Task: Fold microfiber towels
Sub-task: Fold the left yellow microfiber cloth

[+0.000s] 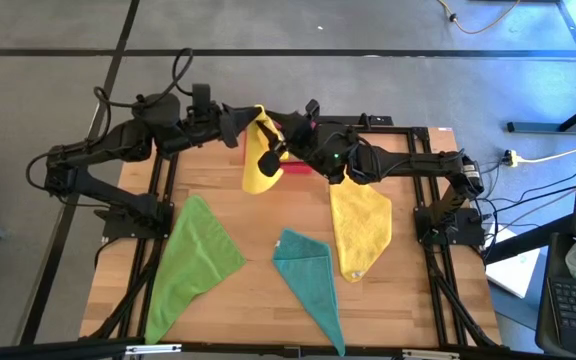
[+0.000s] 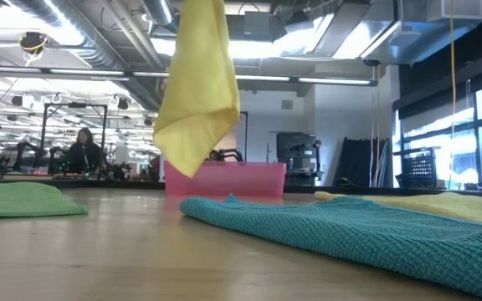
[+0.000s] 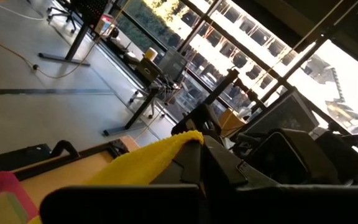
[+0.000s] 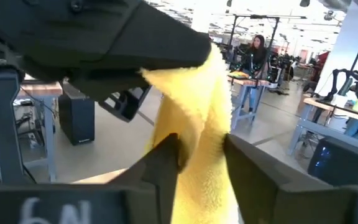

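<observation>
A yellow towel (image 1: pixel 257 150) is held in the air above the far middle of the bench (image 1: pixel 258 290), hanging down in loose folds. Its top edge is clamped in the closed left tool (image 1: pixel 251 122). Lower down, the right tool (image 4: pixel 201 158) is set around a bunched fold of the same cloth, its fingers (image 4: pixel 166 163) narrowed on either side and touching it. A pink tray (image 2: pixel 224 178) stands behind the hanging cloth at the far edge. Three more towels lie flat on the bench: a bright green towel (image 1: pixel 193 260) at the left, a teal towel (image 1: pixel 310 275) in the middle, and a second yellow towel (image 1: pixel 360 230) at the right.
</observation>
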Motion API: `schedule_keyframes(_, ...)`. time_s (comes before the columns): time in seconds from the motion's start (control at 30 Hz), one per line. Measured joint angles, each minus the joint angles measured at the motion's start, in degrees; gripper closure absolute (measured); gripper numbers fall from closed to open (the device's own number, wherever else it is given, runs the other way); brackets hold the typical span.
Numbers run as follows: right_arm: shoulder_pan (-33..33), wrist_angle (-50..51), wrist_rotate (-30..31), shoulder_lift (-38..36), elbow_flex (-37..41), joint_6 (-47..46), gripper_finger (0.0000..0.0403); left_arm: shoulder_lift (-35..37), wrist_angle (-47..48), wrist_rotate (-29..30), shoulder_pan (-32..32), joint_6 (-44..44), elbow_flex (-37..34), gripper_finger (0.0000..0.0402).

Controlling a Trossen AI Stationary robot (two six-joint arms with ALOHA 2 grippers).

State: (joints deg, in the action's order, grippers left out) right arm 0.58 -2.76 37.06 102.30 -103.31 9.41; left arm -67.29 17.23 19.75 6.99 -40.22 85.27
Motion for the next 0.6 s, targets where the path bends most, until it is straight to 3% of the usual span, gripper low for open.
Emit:
schedule_keyframes(0.33,0.0,5.4,0.8,-0.1,0.0,0.1,0.0392,0.0,1.0,0.9,-3.0,-0.3,0.0,0.0401)
schedule_keyframes(0.6,-0.3,19.7,13.6,-0.8,0.2,0.1,0.0376,1.7,1.4,-1.1,-3.2,-0.3,0.2,0.0401)
